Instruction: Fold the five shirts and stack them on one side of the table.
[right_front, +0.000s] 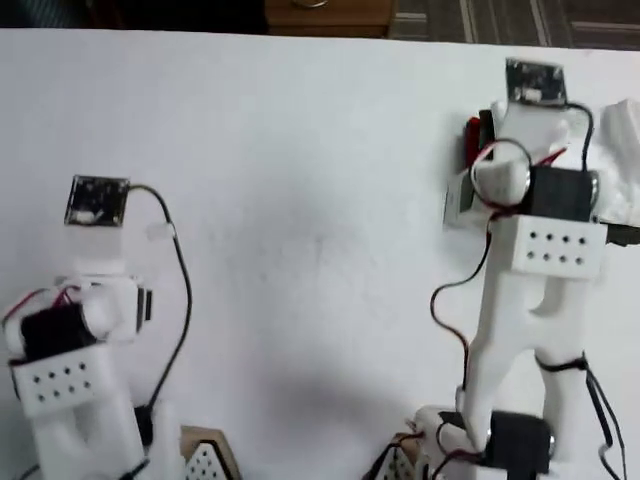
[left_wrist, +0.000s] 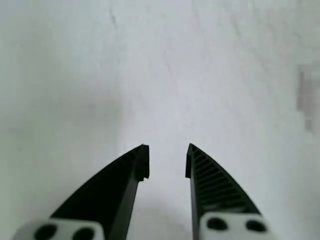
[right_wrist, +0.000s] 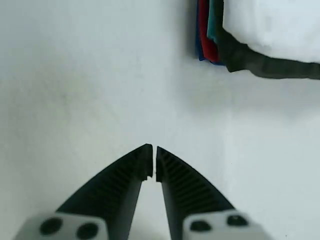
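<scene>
- My left end effector hangs low over the plain white desk. Its two black ribbed fingers stand apart with a clear gap, and nothing is between them.
- My right end effector is almost fully closed, with only a thin slit between the tips, and it also holds nothing.
- The task's thing, a stack of folded cloth shirts, lies at the right side of the desk. It is near the front of my right end effector but does not touch it.
- At the edge of the stack I count layers of blue, red, teal and dark grey, with a white one on top. I judge that all five shirts are there.
- In the high view my right arm is stretched out to that side and covers most of the stack. A red edge shows beside its wrist. I think the arm is there because this side is chosen for the pile and is within its reach.
- My left arm is folded near its base on the other side, well apart from the stack. Probably this leaves the middle of the desk free.
- With five layers in the pile, I judge the folding finished or nearly so. The next move would be to draw the right arm away, and the risk there is dragging the white top shirt out of place.
</scene>
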